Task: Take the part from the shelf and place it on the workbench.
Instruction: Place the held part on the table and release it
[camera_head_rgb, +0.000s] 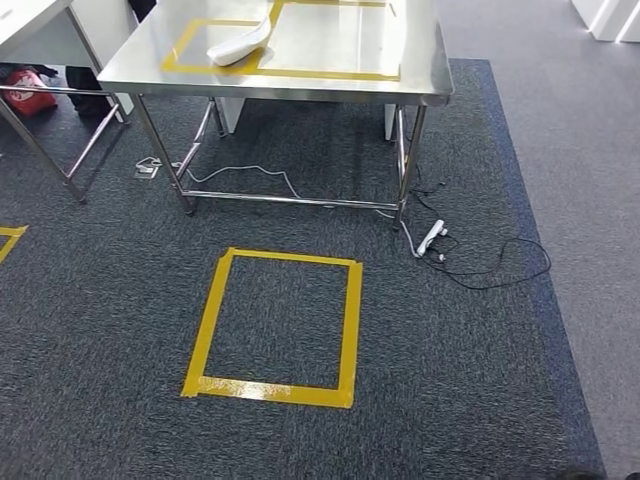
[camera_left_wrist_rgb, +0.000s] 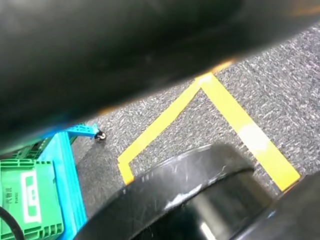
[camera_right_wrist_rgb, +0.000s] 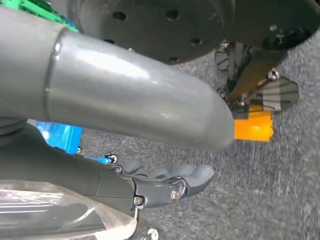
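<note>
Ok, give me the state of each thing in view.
white part: lying on the workbench.
power strip: on the carpet, cable attached.
right hand: fingers stretched out, grip unclear.
green crate: resting on a blue frame.

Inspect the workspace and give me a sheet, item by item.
Surface: steel workbench, with a yellow tape rectangle marked on top.
Job's things: white part lies on the workbench, across the rectangle's edge.
Clutter: red bag on the floor under the neighbouring table; green crate in a blue frame.
Hands: right hand has its fingers stretched out over the carpet, and its grip cannot be told; left hand is a dark blur.
Cables: white power strip and black cable lie on the carpet by a bench leg.
Surroundings: dark carpet; yellow tape square before the bench.
</note>
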